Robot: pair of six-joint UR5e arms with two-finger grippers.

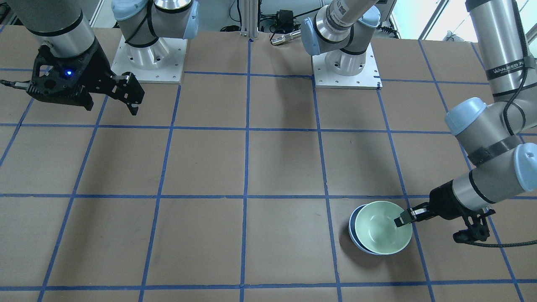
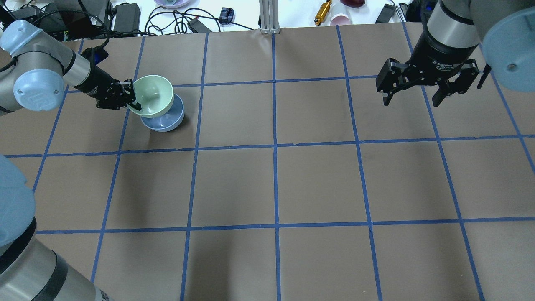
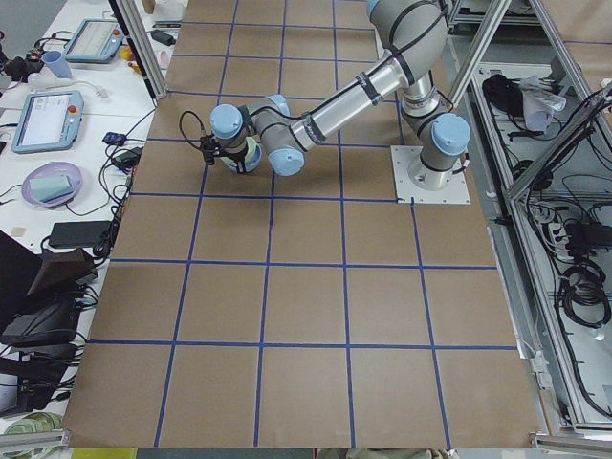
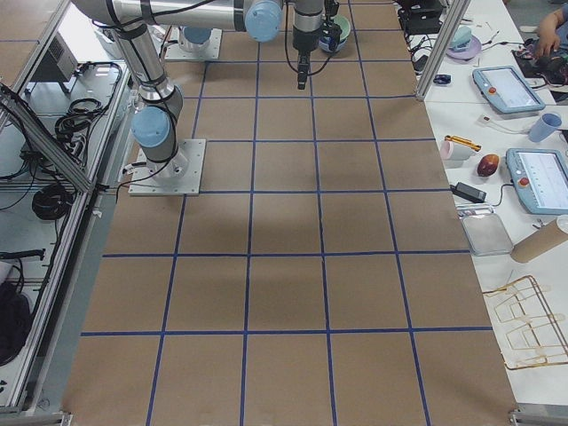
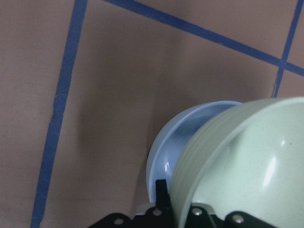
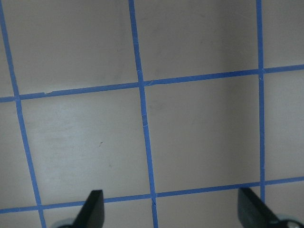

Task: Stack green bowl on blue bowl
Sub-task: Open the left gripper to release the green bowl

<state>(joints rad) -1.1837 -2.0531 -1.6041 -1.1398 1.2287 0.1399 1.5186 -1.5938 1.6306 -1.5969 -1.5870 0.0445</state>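
Note:
The pale mint-green bowl [image 2: 154,94] is held by its rim in my left gripper [image 2: 130,97], tilted and just above the periwinkle-blue bowl [image 2: 165,121], which rests on the table and is mostly covered by it. In the front view the green bowl [image 1: 381,226] overlaps the blue bowl [image 1: 353,235], with the left gripper [image 1: 403,219] starting to open at its rim. The left wrist view shows the green bowl [image 5: 251,161] over the blue bowl [image 5: 173,142]. My right gripper [image 2: 411,98] is open and empty, high over the far right of the table [image 6: 166,209].
The table is brown with a grid of blue tape lines [image 2: 275,146]. Cables, a cup and tools lie beyond the far edge [image 2: 330,12]. The arm bases [image 1: 149,56] stand at the robot's side.

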